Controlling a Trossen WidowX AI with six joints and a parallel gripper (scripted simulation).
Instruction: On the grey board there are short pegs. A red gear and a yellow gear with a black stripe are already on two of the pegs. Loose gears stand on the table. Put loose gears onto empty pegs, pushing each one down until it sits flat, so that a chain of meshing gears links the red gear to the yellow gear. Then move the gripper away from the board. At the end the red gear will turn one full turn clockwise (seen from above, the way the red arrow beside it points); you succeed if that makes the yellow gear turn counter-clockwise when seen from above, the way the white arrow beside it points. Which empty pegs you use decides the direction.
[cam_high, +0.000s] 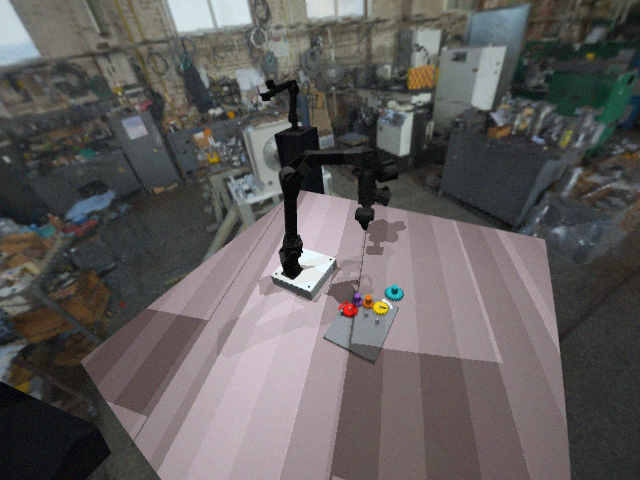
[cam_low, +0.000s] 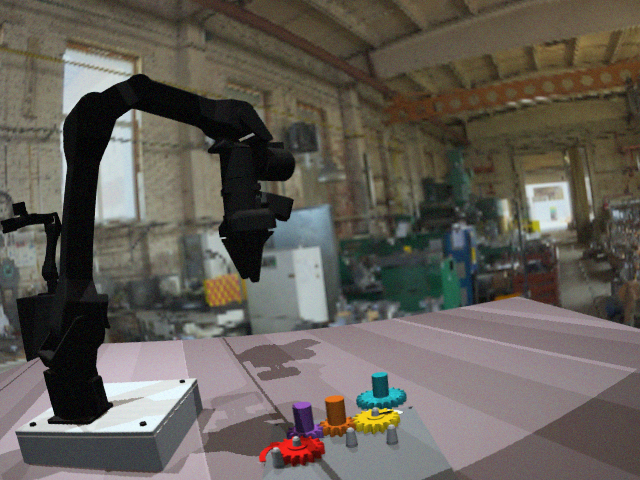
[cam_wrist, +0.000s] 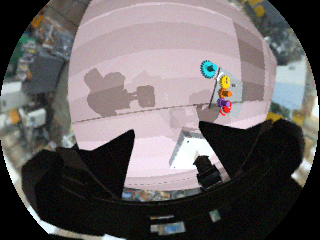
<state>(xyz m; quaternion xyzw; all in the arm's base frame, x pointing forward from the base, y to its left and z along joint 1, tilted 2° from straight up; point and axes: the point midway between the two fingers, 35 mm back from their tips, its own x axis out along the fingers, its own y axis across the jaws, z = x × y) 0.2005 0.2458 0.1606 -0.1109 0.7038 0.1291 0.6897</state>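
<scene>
My gripper is open and empty, high above the table and well away from the grey board. The red gear and the yellow gear are on the board. Between them, along its back edge, the purple gear and the orange gear stand upright, looking flat; the four appear to form a row with neighbouring teeth close together. Their pegs are hidden. The teal gear stands on the table beyond the board.
Bare pegs show at the front: one beside the red gear, another before the orange gear, and a third before the yellow gear. The white arm base stands left of the board. Shadows cross the striped table.
</scene>
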